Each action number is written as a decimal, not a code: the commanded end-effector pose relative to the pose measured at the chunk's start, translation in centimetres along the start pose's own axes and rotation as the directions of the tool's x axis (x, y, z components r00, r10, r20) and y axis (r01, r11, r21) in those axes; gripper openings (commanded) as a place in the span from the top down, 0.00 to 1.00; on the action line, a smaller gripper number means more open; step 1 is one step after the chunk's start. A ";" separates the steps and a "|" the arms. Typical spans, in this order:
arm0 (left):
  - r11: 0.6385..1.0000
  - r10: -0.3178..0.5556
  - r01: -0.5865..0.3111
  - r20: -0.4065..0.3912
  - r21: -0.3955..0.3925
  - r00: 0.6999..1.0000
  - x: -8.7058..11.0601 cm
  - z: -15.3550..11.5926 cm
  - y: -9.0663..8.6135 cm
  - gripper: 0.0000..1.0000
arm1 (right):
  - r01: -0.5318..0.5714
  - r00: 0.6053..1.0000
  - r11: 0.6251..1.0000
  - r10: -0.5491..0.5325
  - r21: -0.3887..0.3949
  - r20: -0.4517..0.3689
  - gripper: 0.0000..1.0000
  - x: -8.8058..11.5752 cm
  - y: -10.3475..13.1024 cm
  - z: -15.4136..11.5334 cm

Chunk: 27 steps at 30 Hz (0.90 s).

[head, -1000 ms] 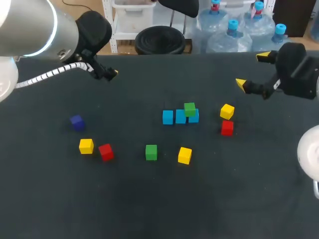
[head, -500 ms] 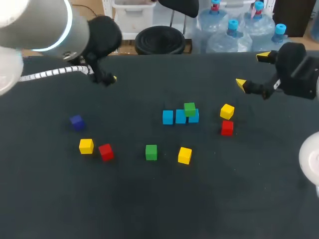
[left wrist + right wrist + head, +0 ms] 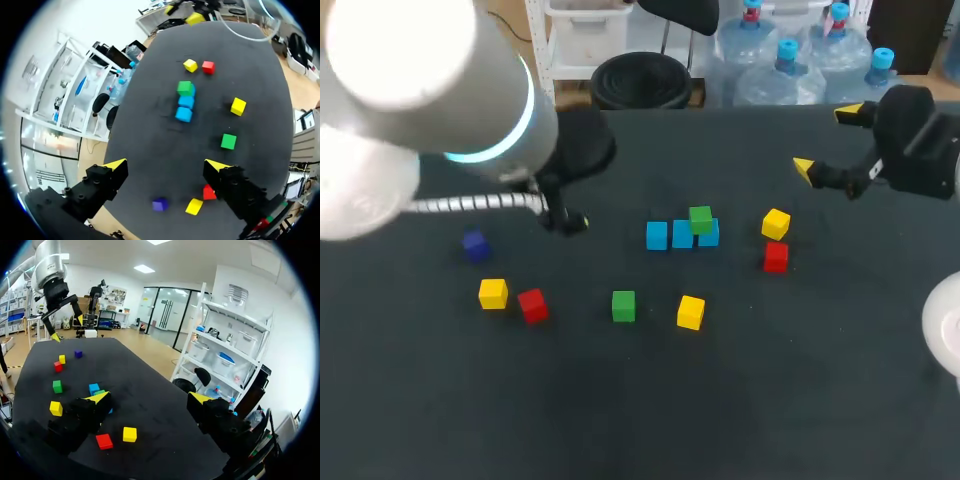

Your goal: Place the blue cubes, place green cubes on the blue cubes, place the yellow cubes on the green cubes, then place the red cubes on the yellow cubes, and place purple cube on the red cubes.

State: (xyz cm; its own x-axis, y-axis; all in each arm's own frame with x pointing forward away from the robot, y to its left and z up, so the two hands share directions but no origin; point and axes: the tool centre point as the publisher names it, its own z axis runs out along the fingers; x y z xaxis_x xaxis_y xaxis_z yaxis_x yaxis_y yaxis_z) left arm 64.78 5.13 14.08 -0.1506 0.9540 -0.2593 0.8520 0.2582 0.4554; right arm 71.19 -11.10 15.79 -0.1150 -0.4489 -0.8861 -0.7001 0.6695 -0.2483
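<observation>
Three blue cubes (image 3: 681, 235) lie in a row at the table's middle, and a green cube (image 3: 700, 219) sits on the right-hand pair. Loose cubes lie around them: green (image 3: 623, 306), yellow (image 3: 691, 312), yellow (image 3: 776, 223), red (image 3: 776, 257), yellow (image 3: 493, 293), red (image 3: 532, 304) and purple (image 3: 474, 244). My left gripper (image 3: 570, 222) hangs left of the blue row, open and holding nothing (image 3: 166, 165), with the purple cube (image 3: 160, 204) off to its left. My right gripper (image 3: 827, 140) stands open and high at the back right, empty (image 3: 149, 397).
The dark table (image 3: 740, 400) has bare room along its front. My left arm's thick body (image 3: 430, 110) covers the back left corner in the head view. The yellow and red pair (image 3: 130, 434) lies closest below the right gripper.
My left arm has swung from the back left toward the table's middle, its gripper now nearer the blue row. The right arm and all cubes have stayed put.
</observation>
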 end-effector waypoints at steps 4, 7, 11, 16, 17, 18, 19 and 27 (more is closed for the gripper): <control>0.998 0.051 -0.051 -0.008 0.043 0.999 -0.5 0.8 -1.2 0.00 | -0.001 1.000 1.000 0.001 -0.003 0.002 0.00 0.0 0.0 -0.1; 0.989 0.072 -0.064 -0.052 0.131 0.996 -0.5 0.7 -1.6 0.00 | -0.001 1.000 1.000 0.001 -0.003 0.002 0.00 0.0 0.0 -0.1; 0.972 0.103 -0.093 -0.036 0.217 0.994 -0.8 1.2 -2.7 0.00 | -0.001 1.000 1.000 0.001 -0.003 0.002 0.00 0.0 0.0 -0.1; 0.937 0.165 -0.153 -0.009 0.315 0.986 -2.1 3.0 -5.1 0.00 | -0.001 1.000 1.000 0.001 -0.003 0.002 0.00 0.0 0.0 -0.1; 0.924 0.177 -0.167 0.002 0.343 0.984 -2.3 3.3 -5.5 0.00 | -0.001 1.000 1.000 0.001 -0.003 0.002 0.00 0.0 0.0 -0.1; 0.913 0.188 -0.178 0.008 0.367 0.982 -2.4 3.5 -5.8 0.00 | -0.001 1.000 1.000 0.001 -0.003 0.002 0.00 0.0 0.0 -0.1; 0.902 0.204 -0.189 0.002 0.389 0.979 -2.3 3.9 -6.1 0.00 | -0.001 1.000 1.000 0.001 -0.003 0.002 0.00 0.0 0.0 -0.1; 0.845 0.256 -0.232 0.017 0.483 0.967 -2.7 4.6 -6.8 0.00 | -0.001 1.000 1.000 0.001 -0.003 0.002 0.00 0.0 0.0 -0.1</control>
State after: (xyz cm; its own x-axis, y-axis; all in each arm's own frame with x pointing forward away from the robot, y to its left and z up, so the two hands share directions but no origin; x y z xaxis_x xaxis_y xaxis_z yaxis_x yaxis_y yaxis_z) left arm 60.91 0.30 7.70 0.0791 0.9841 -0.1587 0.9918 -0.0616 0.1123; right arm 71.19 -11.09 15.79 -0.1153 -0.4489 -0.8861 -0.6998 0.6698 -0.2482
